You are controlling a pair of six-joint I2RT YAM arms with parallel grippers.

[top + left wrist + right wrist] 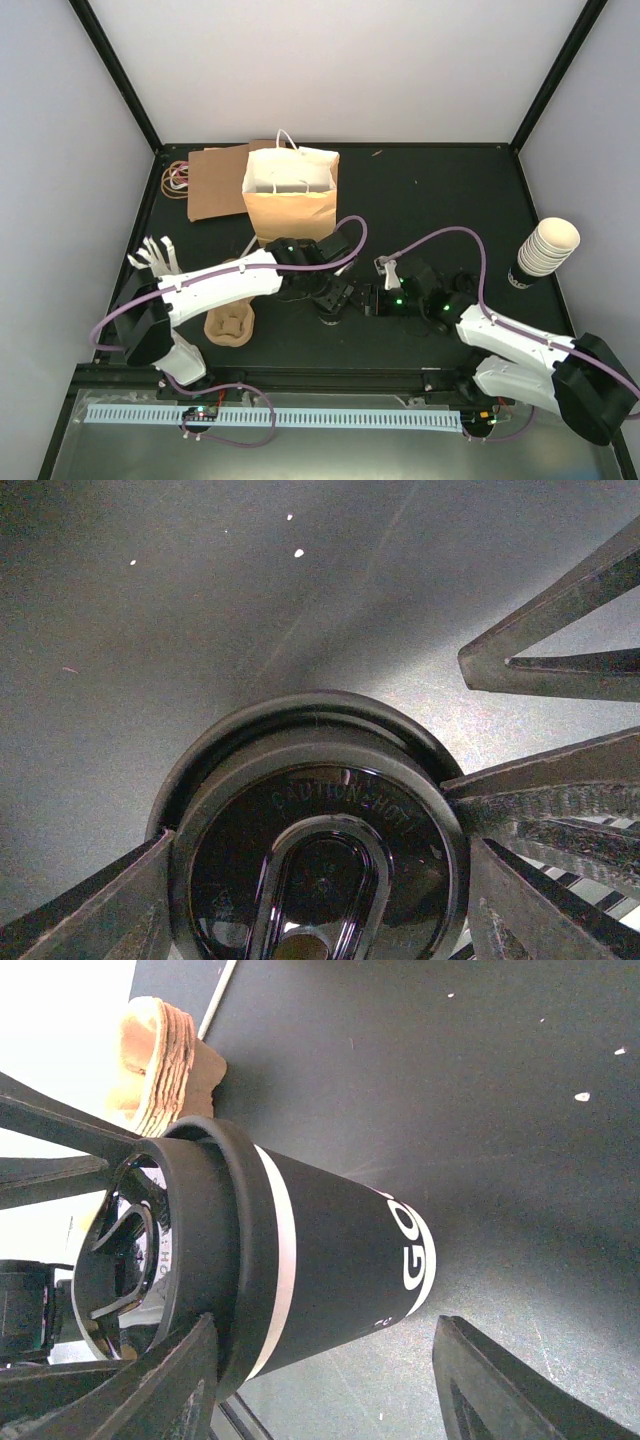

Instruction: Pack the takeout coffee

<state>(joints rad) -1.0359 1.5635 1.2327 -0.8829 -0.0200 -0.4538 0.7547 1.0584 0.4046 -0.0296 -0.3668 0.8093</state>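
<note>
Coffee cup (330, 1260) on table (430, 200), L gripper (320, 855) clamped on its lid (320, 830).
R gripper (325, 1360) spread, holding nothing. Lift straight, keep upright, light squeeze so lid stays; pulp tray (230, 325) near, bag (290, 195) beyond.

Coffee cup (330, 1260) had a matt black, paper-like wall with 2 white bands and white print. Its lid (320, 850) was glossy black plastic, smooth, with embossed lettering and faint scuffs. Table (430, 190) was matt black, finely grainy, with a few pale specks. Pulp tray (230, 325) at 7 o'clock looked rough, fibrous and brown. Bag (290, 215) at 12 o'clock was matt brown kraft paper, white inside. Cardboard sheet (215, 180) at 11 o'clock was flat, brown and matt. Cup stack (548, 245) at 3 o'clock was smooth cream paper. The left gripper's fingers (90, 900) were dark matt plastic. Arm shells (220, 285) were smooth white plastic, slightly shiny.
</note>
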